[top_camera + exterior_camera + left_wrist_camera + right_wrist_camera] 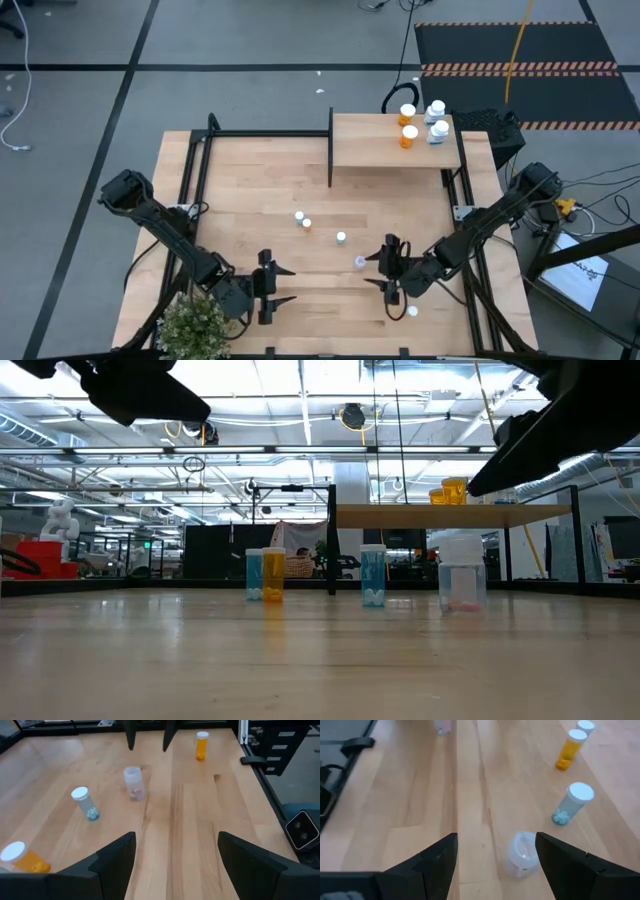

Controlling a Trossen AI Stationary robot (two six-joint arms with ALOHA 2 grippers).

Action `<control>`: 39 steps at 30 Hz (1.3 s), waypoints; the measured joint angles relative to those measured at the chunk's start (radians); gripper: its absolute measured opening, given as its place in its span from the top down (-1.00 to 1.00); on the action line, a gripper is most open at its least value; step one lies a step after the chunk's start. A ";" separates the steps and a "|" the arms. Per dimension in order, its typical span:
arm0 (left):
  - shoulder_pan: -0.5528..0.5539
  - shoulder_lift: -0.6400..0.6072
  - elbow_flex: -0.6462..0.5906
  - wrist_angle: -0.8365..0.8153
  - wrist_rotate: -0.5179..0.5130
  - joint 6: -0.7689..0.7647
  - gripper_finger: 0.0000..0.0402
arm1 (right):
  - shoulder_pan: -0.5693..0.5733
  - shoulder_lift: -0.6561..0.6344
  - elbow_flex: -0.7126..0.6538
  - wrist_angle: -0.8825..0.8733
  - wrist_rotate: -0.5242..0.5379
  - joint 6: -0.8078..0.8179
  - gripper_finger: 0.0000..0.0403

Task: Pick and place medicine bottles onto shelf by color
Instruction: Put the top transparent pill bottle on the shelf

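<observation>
Light-wood tabletop [250, 190] is seen from above with both dark arms lowered over its near half. The shelf [370, 155], a raised light-wood panel with a thin black upright edge, stands at the far side, right of centre. Four medicine bottles are set on it near its right end: two orange ones [407, 113] [409, 137] and two pale blue ones [437, 110] [440, 130], each pair close together.

On the table, a pale blue bottle [299, 216] and an orange bottle [307, 225] stand upright just beside each other near the middle. A further pale blue bottle [341, 238] stands apart to their right, and a clear bottle [360, 262] with pinkish contents stands nearer the front, just beside the right gripper [385, 270]. One more white-capped bottle [411, 312] is noted close to the right arm near the front edge; its body colour cannot be told from above, though the left wrist view shows an orange bottle [201, 746] in that area.

The right gripper is held above the table with its fingers spread and nothing between them; in its wrist view the clear bottle [522, 854] stands just ahead of one finger. The left gripper [278, 285] is held at the front left, likewise spread and empty, well apart from the bottles. A small green plant [195, 328] is recorded at the front left corner
</observation>
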 joint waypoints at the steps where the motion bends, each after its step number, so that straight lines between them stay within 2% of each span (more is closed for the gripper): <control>1: 0.000 0.000 0.000 0.001 -0.001 0.007 -0.39 | 0.000 0.010 0.000 0.004 0.008 0.002 -0.31; 10: 0.004 0.000 0.000 0.017 -0.006 0.039 -0.39 | -0.066 0.048 0.000 0.003 -0.010 -0.005 -0.31; 20: 0.024 0.000 0.000 0.017 -0.006 0.068 -0.40 | -0.128 0.053 -0.024 0.038 -0.157 -0.002 -0.31; 26: 0.046 0.000 -0.001 0.019 -0.006 0.078 -0.40 | -0.123 0.048 -0.081 0.136 -0.164 -0.017 -0.31; 39: 0.091 -0.001 -0.001 0.025 -0.006 0.104 -0.40 | -0.102 0.046 -0.082 0.146 -0.187 -0.041 -0.31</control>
